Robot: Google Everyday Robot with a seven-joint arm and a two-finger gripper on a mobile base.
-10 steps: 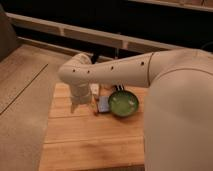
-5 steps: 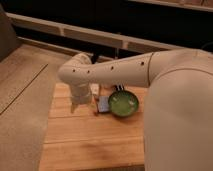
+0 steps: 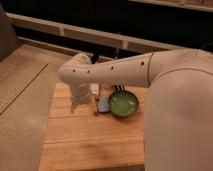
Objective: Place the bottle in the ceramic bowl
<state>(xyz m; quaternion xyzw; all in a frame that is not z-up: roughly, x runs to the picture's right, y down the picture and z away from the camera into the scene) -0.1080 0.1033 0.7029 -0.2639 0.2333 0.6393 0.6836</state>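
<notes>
The ceramic bowl point(image 3: 123, 104), green inside with a dark rim, sits on the wooden table point(image 3: 90, 140) right of centre. The small pale bottle point(image 3: 94, 89) stands just left of the bowl, beyond the blue block, partly hidden by my arm. My gripper point(image 3: 81, 106) points down at the table just left of the bottle, at the end of the white arm that reaches in from the right. It does not touch the bottle.
A flat blue block point(image 3: 103, 104) lies against the bowl's left side. A small orange-red piece point(image 3: 96, 112) lies at its front left corner. A dark railing and wall point(image 3: 100, 37) run behind the table. A carpeted floor point(image 3: 20, 100) lies to the left.
</notes>
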